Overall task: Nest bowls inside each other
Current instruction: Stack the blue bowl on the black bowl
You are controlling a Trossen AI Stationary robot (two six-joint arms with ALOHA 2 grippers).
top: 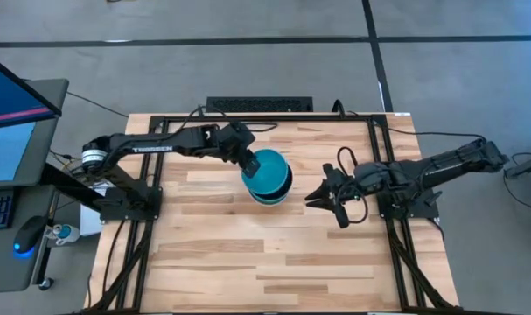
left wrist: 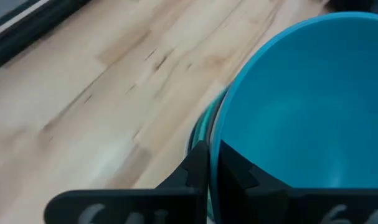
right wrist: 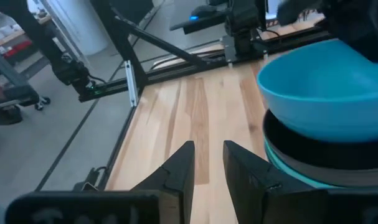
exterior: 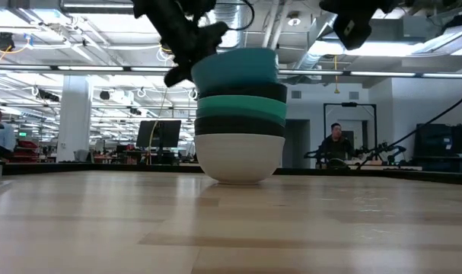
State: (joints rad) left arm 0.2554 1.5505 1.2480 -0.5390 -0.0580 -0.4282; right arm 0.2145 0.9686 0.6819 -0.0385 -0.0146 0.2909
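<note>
High view, frame centre: left gripper (top: 248,164), pinched shut on the bright turquoise-blue round plastic bowl (top: 269,171), tops the stack (exterior: 240,129); release looks next. Right gripper (top: 322,194) waits half-open, empty.

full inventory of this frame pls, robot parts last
top bowl: one, bright turquoise-blue, tilted on top of the stack, rim pinched by the left gripper
stacked bowls: at least four layers under it, black, teal-green, black, white at the bottom; nested at table centre
table: one, light wood with black frame
keyboards: two, one black, behind the table's far edge, one left of the table
monitor: one, left of the table
mouse: one, dark with a blue light, left of the table
people: two, in the room behind the table
left gripper: shut on the top bowl's rim
right gripper: open, empty, just right of the stack
</note>
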